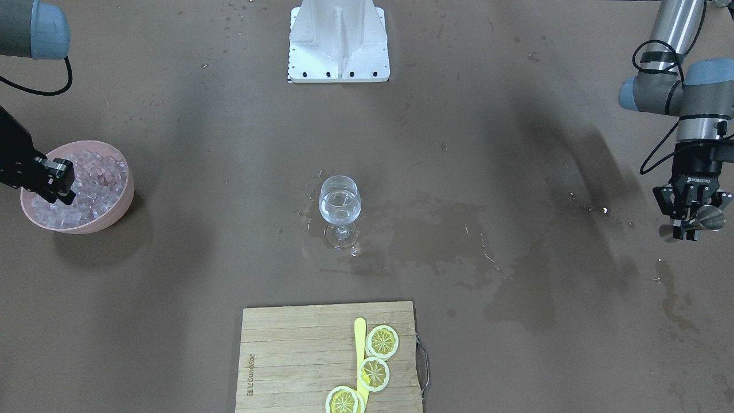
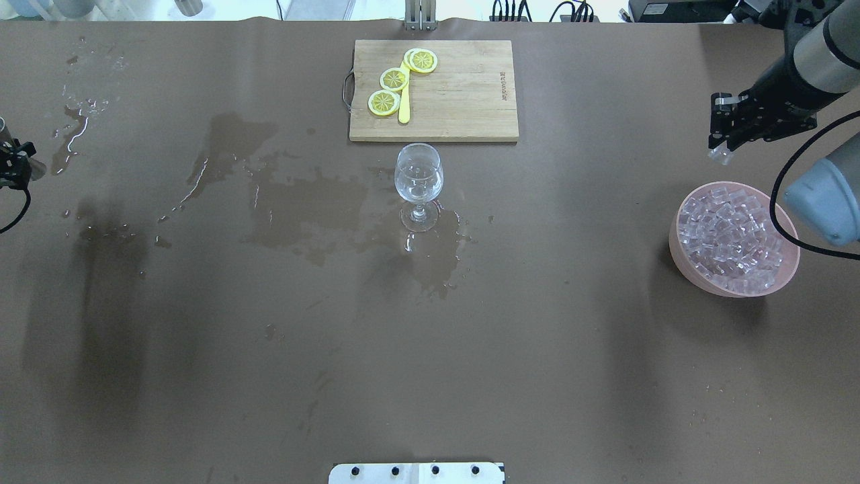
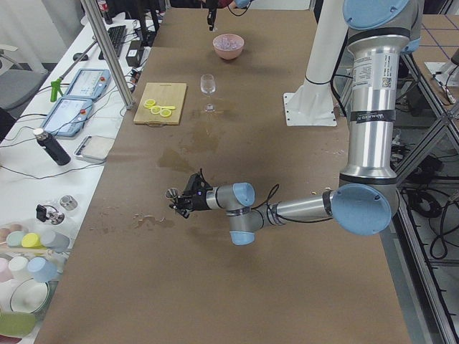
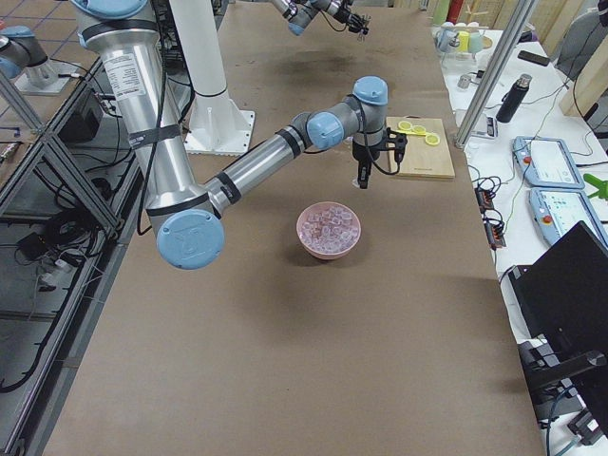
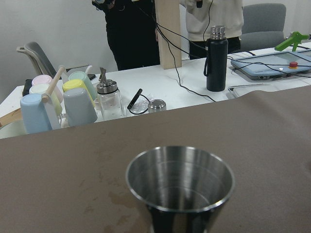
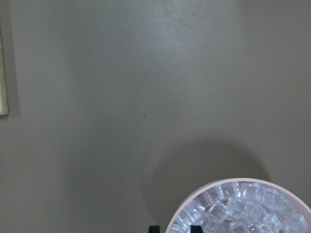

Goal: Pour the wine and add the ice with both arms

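Note:
A stemmed wine glass (image 1: 340,206) holding a little clear wine stands mid-table; it also shows in the overhead view (image 2: 418,178). A pink bowl (image 1: 123,201) full of clear ice cubes (image 1: 94,183) sits on my right side (image 2: 685,259). My right gripper (image 2: 720,149) hangs above the bowl's far rim (image 1: 60,192), shut on a small clear ice cube (image 2: 720,156). My left gripper (image 1: 691,226) is far to the left, shut on a steel cup (image 1: 708,218), whose open mouth shows at the bottom middle of the left wrist view (image 5: 180,179).
A wooden cutting board (image 2: 463,101) with lemon slices (image 2: 394,79) and a yellow stick lies just beyond the glass. Wet patches (image 2: 302,208) spread around and left of the glass. A white stand base (image 1: 338,43) sits at the robot's side.

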You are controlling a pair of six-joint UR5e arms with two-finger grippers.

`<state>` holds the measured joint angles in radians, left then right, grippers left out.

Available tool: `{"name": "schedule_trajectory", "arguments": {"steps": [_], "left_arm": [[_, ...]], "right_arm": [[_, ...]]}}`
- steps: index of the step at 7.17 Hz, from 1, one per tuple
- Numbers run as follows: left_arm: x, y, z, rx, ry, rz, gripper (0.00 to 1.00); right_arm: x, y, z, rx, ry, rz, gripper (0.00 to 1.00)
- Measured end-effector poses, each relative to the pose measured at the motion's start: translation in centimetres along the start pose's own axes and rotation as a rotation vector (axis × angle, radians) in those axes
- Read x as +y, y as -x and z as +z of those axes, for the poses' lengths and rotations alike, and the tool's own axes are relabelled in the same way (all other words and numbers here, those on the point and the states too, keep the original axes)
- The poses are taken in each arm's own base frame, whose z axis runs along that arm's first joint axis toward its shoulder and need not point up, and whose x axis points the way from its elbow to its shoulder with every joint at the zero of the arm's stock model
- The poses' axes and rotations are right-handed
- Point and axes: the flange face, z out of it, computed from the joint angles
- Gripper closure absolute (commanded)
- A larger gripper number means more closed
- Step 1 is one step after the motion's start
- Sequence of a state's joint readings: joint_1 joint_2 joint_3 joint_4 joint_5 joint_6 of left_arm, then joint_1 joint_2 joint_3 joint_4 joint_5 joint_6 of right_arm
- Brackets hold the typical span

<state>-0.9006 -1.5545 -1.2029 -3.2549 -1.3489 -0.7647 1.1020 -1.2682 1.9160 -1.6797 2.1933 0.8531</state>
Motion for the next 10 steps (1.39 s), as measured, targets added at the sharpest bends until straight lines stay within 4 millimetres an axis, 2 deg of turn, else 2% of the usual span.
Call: {"name": "schedule_trajectory", "arguments": {"steps": [2, 3, 8, 10], "left_arm": [[1.4, -0.8, 0.6, -0.013, 0.008, 0.014, 1.0], [1.8, -1.5, 0.9, -0.012, 0.006, 0.019, 1.0], [2.6, -3.3, 1.5, 0.009, 0.006, 0.026, 1.0], [2.8, -3.6, 1.5, 0.016, 0.009, 0.027, 1.0]], "right_arm": [[-0.6, 3.2, -1.9, -0.037, -0.023, 0.016, 0.77], [-0.7, 4.3, -2.6, -0.051, -0.031, 0.025, 0.77], [-0.9, 6.6, -4.0, -0.064, -0.043, 0.051, 0.77], [-0.9, 10.7, -4.7, -0.079, -0.042, 0.019, 0.77]]}}
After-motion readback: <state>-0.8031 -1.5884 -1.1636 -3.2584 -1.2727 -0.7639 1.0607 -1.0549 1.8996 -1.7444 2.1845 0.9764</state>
